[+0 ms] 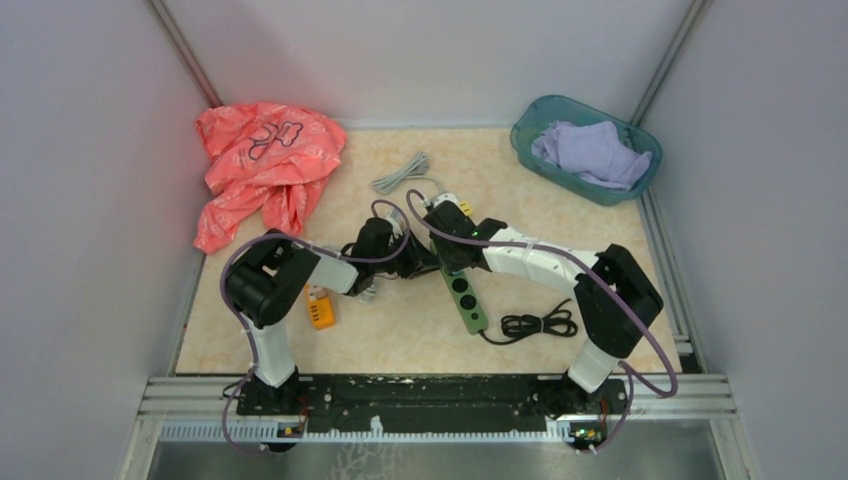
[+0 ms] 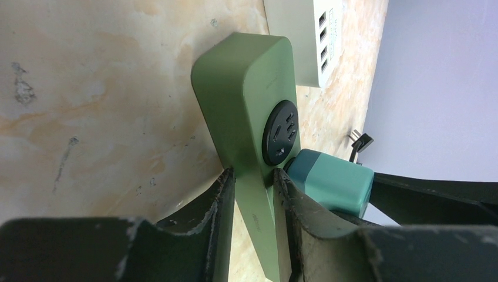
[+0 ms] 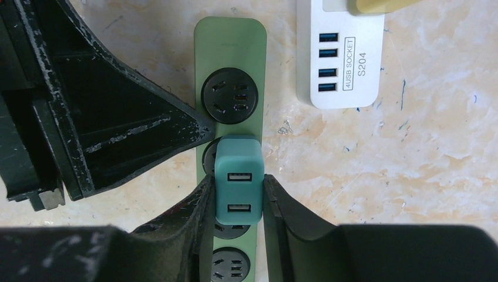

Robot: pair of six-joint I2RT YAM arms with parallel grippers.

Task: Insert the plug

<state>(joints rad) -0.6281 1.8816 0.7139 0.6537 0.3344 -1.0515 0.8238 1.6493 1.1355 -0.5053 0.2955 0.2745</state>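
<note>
Pinching the teal plug (image 3: 238, 170), USB ports facing the camera, the right gripper (image 3: 236, 183) holds it against the second socket of the green power strip (image 3: 230, 41), which runs top to bottom of the frame. The left gripper (image 2: 253, 175) clamps one edge of the strip. Only the top view shows the upper-right basket (image 1: 527, 128) holding a lavender cloth (image 1: 590, 152).

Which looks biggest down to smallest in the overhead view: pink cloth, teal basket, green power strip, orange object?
1. pink cloth
2. teal basket
3. green power strip, partly hidden under the arms
4. orange object
</note>
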